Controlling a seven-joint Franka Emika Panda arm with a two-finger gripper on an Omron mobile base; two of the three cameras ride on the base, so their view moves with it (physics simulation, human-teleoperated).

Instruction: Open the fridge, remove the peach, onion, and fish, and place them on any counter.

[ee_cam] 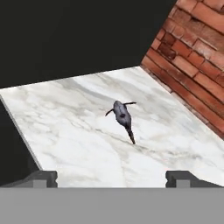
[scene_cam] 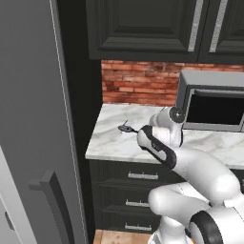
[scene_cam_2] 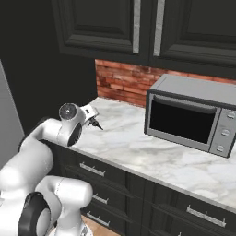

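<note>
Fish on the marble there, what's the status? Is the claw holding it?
Gripper open, holding nothing. Fish lying on the counter, ahead of the fingertips, near the brick wall. Nothing around the fish.

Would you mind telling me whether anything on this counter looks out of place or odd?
Only the fish: a small dark raw fish lies bare on the marbled counter near the brick wall, with no plate or board under it. The claw stands open and apart from it. The microwave sits squarely; nothing is spilled.
</note>
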